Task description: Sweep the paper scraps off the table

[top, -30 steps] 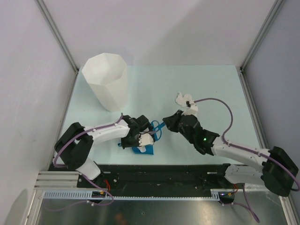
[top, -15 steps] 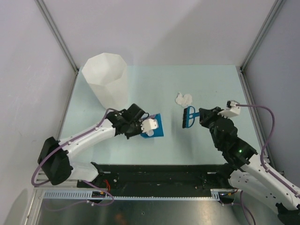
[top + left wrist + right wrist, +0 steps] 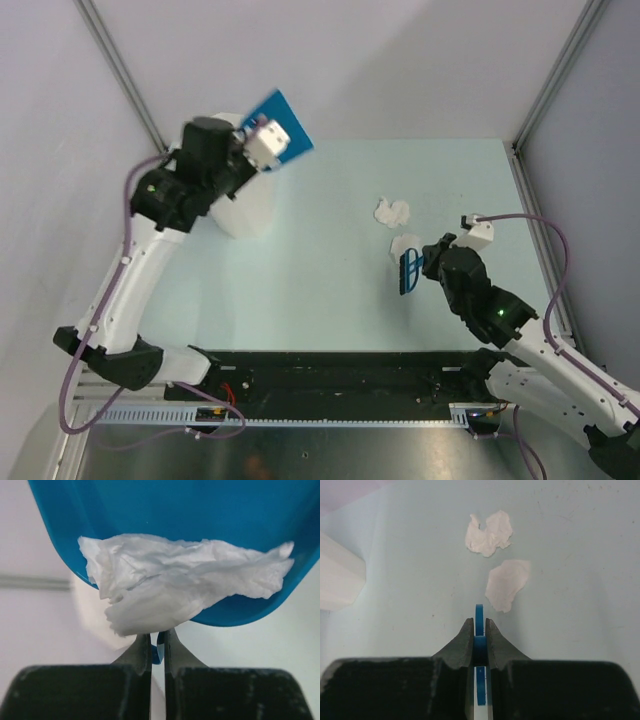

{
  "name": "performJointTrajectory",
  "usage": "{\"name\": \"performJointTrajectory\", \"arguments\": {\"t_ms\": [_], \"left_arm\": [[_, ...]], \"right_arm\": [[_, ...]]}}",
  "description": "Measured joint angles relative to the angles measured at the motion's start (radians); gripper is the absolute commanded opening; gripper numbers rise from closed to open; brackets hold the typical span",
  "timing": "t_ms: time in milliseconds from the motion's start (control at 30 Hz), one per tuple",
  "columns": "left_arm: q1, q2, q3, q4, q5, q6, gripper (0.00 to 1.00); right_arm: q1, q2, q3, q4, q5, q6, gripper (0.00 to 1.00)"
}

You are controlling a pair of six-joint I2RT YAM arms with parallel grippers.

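The blue dustpan (image 3: pixel 280 120) is gripped by its handle in the left jaws, closed tight on it, and is raised at the far left by the white bin (image 3: pixel 250 205), with a crumpled wad (image 3: pixel 175 580) lying at its handle end. It is best tipped steeply, lip well inside the bin's mouth, so nothing is spilled outside. 2 paper scraps (image 3: pixel 392 212) lie on the worktop (image 3: pixel 300 270) at the right, just beyond the blue brush (image 3: pixel 408 271) clamped in the right jaws.

The table (image 3: pixel 330 290) is plain pale mint-green. The scraps (image 3: pixel 490 532) are white and unpatterned. The dustpan (image 3: pixel 175 510) is solid blue and the brush is blue with black bristles. The bin (image 3: pixel 250 207) is white. The arms (image 3: pixel 130 275) are white with black joints, the cables (image 3: pixel 520 217) are purple, and the walls (image 3: pixel 400 60) are grey.
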Motion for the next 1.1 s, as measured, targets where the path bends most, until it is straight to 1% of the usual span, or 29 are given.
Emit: {"name": "performJointTrajectory", "arguments": {"t_ms": [100, 233, 400, 567, 700, 800, 933, 1100], "left_arm": [[0.079, 0.036, 0.172, -0.038, -0.089, 0.035, 0.0], [0.115, 0.08, 0.314, -0.074, -0.281, 0.155, 0.0], [0.197, 0.237, 0.475, -0.077, -0.589, 0.389, 0.0], [0.252, 0.44, 0.602, -0.081, -0.827, 0.655, 0.0], [0.256, 0.517, 0.627, -0.073, -0.939, 0.804, 0.0], [0.256, 0.528, 0.621, -0.068, -0.996, 0.865, 0.0], [0.253, 0.516, 0.573, -0.059, -1.051, 0.891, 0.0], [0.247, 0.515, 0.559, -0.057, -1.05, 0.896, 0.0]], "right_arm": [[0.005, 0.002, -0.005, -0.003, -0.014, 0.0, 0.0], [0.015, 0.008, -0.023, 0.002, -0.027, 0.004, 0.0], [0.043, 0.029, -0.046, 0.003, -0.037, 0.011, 0.0], [0.075, 0.035, -0.047, 0.013, -0.036, 0.013, 0.0], [0.092, 0.041, -0.047, 0.026, -0.036, 0.019, 0.0], [0.101, 0.043, -0.047, 0.033, -0.035, 0.019, 0.0], [0.111, 0.043, -0.047, 0.036, -0.03, 0.02, 0.0], [0.112, 0.043, -0.047, 0.04, -0.012, 0.014, 0.0]]}}
